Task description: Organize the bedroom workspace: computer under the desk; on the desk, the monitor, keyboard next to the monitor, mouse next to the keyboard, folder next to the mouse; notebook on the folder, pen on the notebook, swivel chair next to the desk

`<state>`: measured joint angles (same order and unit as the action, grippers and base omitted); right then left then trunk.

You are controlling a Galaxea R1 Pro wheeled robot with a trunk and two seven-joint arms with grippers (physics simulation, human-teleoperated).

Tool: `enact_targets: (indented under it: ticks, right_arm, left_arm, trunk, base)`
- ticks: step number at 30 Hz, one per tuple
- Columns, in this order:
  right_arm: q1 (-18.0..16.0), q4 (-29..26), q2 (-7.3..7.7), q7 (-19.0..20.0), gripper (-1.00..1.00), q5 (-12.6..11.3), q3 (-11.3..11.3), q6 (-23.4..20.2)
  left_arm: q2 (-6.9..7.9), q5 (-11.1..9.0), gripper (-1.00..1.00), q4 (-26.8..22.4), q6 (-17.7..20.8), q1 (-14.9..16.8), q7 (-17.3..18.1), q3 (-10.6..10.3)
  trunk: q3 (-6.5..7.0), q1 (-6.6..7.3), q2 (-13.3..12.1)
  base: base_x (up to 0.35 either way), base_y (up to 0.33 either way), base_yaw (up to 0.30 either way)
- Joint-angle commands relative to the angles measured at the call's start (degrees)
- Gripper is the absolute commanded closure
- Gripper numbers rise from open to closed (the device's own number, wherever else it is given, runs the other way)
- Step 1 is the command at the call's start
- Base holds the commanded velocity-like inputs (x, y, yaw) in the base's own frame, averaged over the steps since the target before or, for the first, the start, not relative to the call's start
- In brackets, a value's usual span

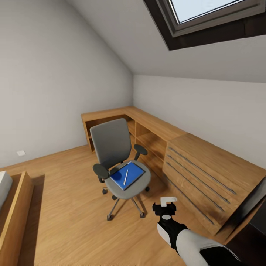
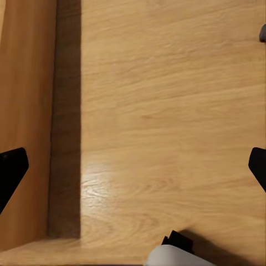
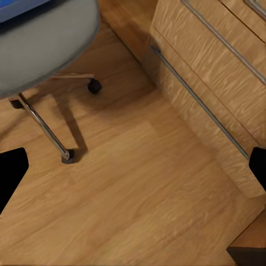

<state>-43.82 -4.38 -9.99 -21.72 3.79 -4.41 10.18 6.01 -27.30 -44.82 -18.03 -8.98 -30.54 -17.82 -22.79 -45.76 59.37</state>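
Observation:
The grey swivel chair (image 1: 117,155) stands on the plank floor in front of a light wood drawer unit. On its seat lies the bright blue folder (image 1: 127,175) with the slim white pen (image 1: 126,177) on top. My right gripper (image 1: 167,204) hangs low over the floor, near and to the right of the chair's base, open and empty. In the right wrist view this gripper (image 3: 133,169) looks down at the floor beside the chair seat (image 3: 44,50), its chrome leg (image 3: 41,124) and a corner of the folder (image 3: 22,8). My left gripper (image 2: 133,169) is open over bare floor.
A long light wood drawer unit (image 1: 199,170) runs along the right wall and turns the far corner. A shadowed wooden edge (image 1: 247,210) shows at the lower right. A wooden bed frame (image 1: 14,214) stands at the left, also beside my left gripper (image 2: 27,111).

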Motion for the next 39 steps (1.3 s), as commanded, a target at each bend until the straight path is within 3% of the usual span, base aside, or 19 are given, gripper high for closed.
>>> enact_targets:
  ticks: [1, 31, 39]
  right_arm:
    - [-0.04, 0.08, -0.01, -0.43, -1.00, 0.25, -0.42, -0.07]
    - [-0.04, 0.13, -0.01, -0.43, -1.00, 0.27, -0.44, 0.00]
    - [-0.04, 0.15, -0.01, -0.43, -1.00, 1.90, -0.43, 0.09]
  left_arm:
    - [0.08, -0.59, -1.00, -0.05, -0.34, 0.02, -0.31, -0.37]
    - [0.08, -0.65, -1.00, -0.03, -0.34, 0.02, -0.31, -0.46]
    - [0.06, -0.65, -1.00, -0.01, -0.34, 0.02, -0.31, -0.50]
  trunk:
    - [-0.12, -0.01, 0.04]
    - [-1.89, -0.01, 0.04]
    - [-2.35, -0.01, 0.04]
  base:
    - [0.000, 0.000, 0.211]
    - [0.000, 0.000, 0.216]
    - [0.000, 0.000, 0.218]
